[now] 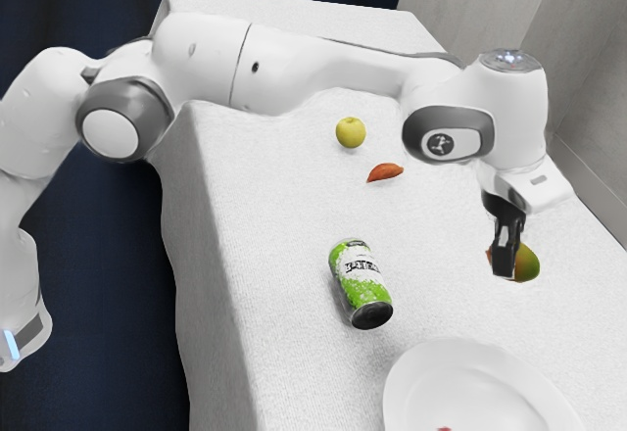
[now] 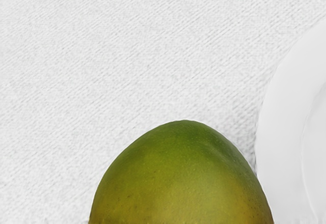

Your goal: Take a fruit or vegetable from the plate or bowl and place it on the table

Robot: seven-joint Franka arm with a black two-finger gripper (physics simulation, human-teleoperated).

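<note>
I'm holding the mango (image 1: 529, 263) in the tool (image 1: 506, 261), fingers closing on both sides. Its long axis is running crosswise, green end pointing to the exterior view's right, reddish end left. It's sitting beside the plate (image 1: 399, 387), over the worktop (image 1: 284, 255); can't tell if touching.

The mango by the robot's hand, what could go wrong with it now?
The mango is round and looks smooth, so it might slip or roll if the gripper lets go clumsily or nudges it. The plate looks close beside it in the wrist view, so a sideways move could perhaps bump the rim. And the green can lies on its side, so a knock might send it rolling.
</note>
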